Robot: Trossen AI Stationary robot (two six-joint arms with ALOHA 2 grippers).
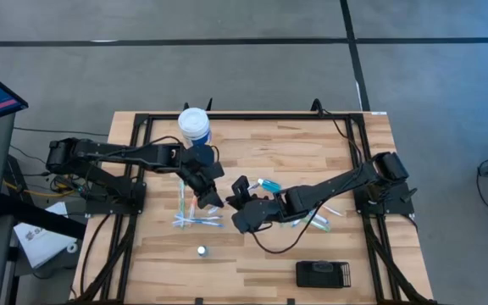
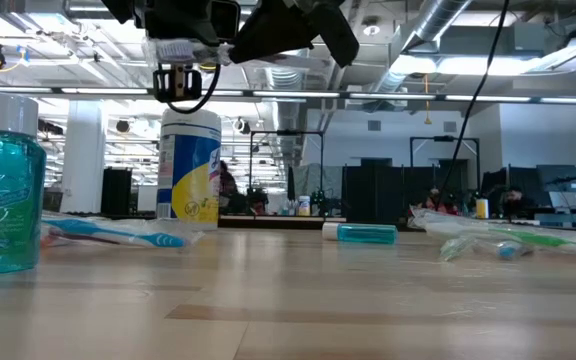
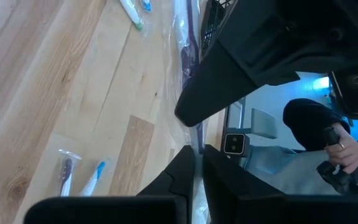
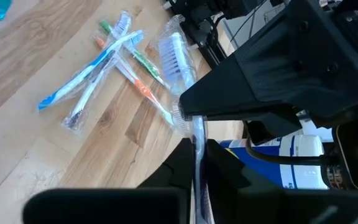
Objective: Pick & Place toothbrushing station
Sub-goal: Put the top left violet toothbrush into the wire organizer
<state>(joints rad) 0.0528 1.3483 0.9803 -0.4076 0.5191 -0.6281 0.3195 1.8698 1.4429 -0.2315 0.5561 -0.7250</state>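
Black toothbrushing station (image 1: 322, 274) lies flat at the table's near edge, well apart from both pincers.

High view: its long axis runs left-right; the right gripper (image 1: 242, 196) is nearer than the left gripper (image 1: 208, 200), which meets it mid-table over the wrapped toothbrushes (image 1: 195, 219). Low view: station out of sight; the tub (image 2: 189, 168) and mouthwash bottle (image 2: 4, 185) show. Wrist views: both pincers are clamped together on one wrapped toothbrush (image 4: 199, 143).
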